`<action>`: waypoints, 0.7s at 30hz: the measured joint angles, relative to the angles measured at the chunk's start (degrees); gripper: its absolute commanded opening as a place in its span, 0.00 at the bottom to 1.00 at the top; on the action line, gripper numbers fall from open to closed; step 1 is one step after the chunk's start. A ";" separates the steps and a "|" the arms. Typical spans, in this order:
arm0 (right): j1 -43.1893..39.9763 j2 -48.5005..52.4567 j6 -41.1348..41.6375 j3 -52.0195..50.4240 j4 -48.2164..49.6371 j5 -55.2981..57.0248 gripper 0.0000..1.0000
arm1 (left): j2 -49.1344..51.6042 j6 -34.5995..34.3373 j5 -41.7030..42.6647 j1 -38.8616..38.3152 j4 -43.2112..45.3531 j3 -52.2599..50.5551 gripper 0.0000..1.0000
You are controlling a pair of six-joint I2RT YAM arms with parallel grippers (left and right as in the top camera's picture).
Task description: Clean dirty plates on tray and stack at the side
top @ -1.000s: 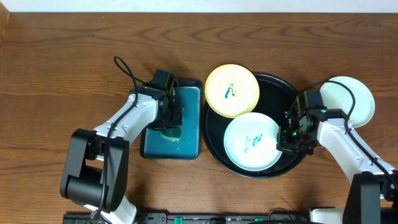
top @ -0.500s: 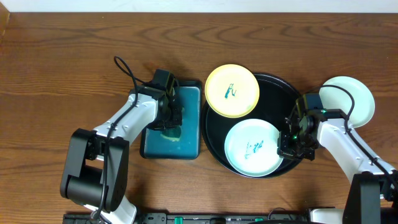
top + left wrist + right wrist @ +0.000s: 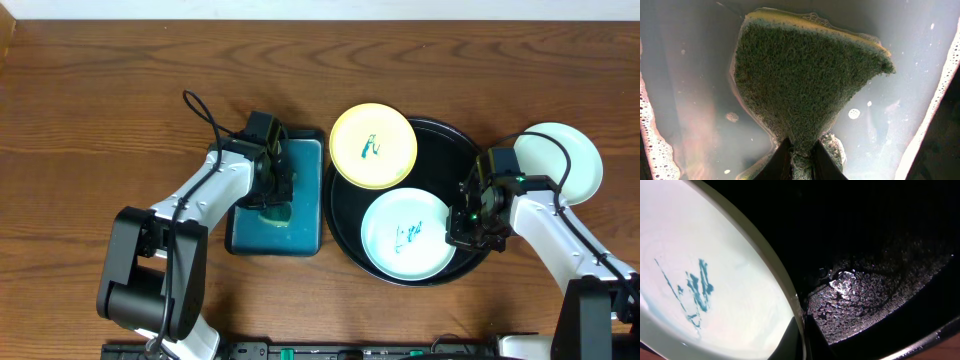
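Note:
The black tray holds a mint-white plate with teal scribble at its front and a yellow plate with teal scribble leaning over its far left rim. A second mint-white plate lies on the table right of the tray. My right gripper is shut on the right rim of the scribbled mint plate, one finger above, one below the rim. My left gripper is shut on a green-and-yellow sponge dipped in soapy water in the teal tray.
The teal rectangular tray sits just left of the black tray, its foamy edge showing in the left wrist view. The black tray's wet floor lies right of the held plate. The wooden table stretches around both trays.
The scribbled mint plate has shifted slightly inside the tray with my right gripper on its rim, down and slightly right, then back a little. The left arm and sponge have not moved.

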 measured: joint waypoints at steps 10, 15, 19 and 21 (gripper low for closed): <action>0.00 0.00 0.00 0.00 0.24 0.13 0.01 | 0.00 -0.42 0.00 0.00 -0.09 0.00 0.07; -0.02 0.00 0.00 0.00 0.24 0.15 0.01 | -0.22 -0.26 -0.02 0.00 -1.62 0.83 0.08; 0.00 0.00 0.00 0.00 0.24 0.15 0.01 | -3.30 0.48 -0.20 0.00 -2.08 0.90 0.08; 0.00 0.00 0.00 0.00 0.33 0.17 0.01 | -6.40 0.55 -0.22 0.00 -1.95 0.90 0.07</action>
